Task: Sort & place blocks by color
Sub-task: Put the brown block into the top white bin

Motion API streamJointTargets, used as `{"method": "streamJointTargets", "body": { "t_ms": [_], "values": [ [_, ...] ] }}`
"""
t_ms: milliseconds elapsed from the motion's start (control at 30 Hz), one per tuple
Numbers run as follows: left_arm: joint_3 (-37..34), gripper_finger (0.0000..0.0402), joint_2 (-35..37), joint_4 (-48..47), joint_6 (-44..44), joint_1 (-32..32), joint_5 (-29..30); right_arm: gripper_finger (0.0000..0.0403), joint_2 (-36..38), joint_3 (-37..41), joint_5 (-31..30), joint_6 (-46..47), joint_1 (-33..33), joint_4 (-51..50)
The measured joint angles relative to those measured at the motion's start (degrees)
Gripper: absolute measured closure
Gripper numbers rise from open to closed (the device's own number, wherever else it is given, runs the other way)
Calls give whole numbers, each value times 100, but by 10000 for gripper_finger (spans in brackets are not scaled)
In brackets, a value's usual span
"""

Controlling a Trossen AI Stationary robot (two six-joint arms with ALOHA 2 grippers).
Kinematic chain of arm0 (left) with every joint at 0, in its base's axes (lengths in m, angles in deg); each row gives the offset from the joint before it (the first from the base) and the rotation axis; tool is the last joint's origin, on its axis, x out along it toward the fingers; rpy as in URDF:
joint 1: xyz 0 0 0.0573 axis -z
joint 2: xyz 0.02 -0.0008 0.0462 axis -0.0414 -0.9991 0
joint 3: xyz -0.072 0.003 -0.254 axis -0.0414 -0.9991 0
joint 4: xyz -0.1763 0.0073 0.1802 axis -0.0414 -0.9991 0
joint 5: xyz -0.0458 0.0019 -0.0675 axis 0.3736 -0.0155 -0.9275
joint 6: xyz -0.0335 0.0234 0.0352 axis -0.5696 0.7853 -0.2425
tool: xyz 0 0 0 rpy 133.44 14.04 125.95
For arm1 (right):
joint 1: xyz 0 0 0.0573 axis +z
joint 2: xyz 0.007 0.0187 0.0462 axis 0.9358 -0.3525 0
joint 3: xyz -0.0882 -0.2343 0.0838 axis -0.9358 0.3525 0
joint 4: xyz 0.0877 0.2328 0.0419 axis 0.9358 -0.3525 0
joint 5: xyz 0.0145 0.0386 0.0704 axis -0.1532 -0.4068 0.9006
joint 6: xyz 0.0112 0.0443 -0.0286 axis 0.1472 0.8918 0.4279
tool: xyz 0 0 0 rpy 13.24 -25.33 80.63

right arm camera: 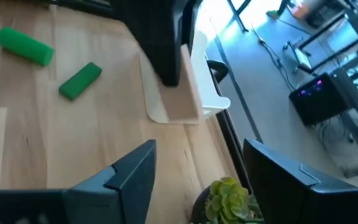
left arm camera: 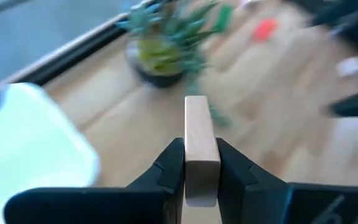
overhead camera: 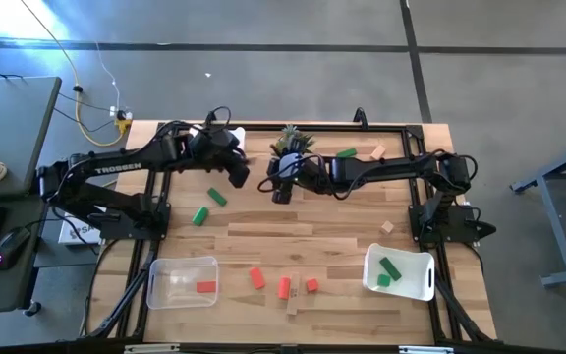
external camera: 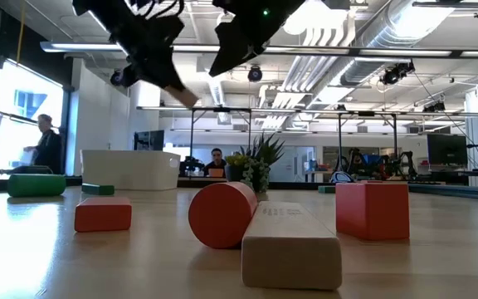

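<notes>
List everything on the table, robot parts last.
green blocks: five; two left, one at back, two in the white bin
red blocks: four; three front centre, one in the clear bin
tan blocks: three; right, front centre, one gripped
pale orange block: one, back right
plant: one, green, back centre
clear bin: front left
white bin: front right
left gripper: shut on a tan block
right gripper: open, near the plant
</notes>
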Motion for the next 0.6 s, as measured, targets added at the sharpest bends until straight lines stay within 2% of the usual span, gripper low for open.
{"method": "streamJointTargets", "body": {
  "t_ms": [300,600],
  "values": [
    [0,361,0,-662,928,-1102,353,176,0,0,-15,461,0,-4],
    [0,361,-28,-729,1733,-2165,325,176,0,0,-245,1298,0,-9]
  ]
}}
